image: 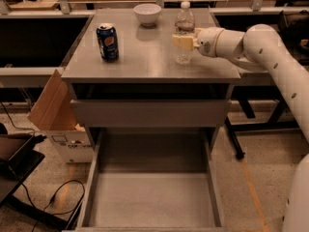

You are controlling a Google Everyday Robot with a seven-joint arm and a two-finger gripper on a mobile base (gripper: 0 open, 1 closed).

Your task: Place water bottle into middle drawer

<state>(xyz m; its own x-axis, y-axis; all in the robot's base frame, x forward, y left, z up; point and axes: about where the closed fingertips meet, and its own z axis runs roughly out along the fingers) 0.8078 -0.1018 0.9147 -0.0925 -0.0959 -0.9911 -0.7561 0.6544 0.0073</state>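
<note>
Water bottle (185, 22) stood upright at the bench's (145, 57) back-right, end effector (186, 41) at its mid-body, closure not discernible; judged light, thin-walled, slick and crushable, best held gently at the label band above the open middle drawer (152, 202).

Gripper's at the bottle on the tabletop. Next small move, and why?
Probably lift the bottle straight up a little, once grip is sure. The gripper sits at its middle, but the bottle stands on the tabletop, and the open drawer lies below the front edge.
</note>
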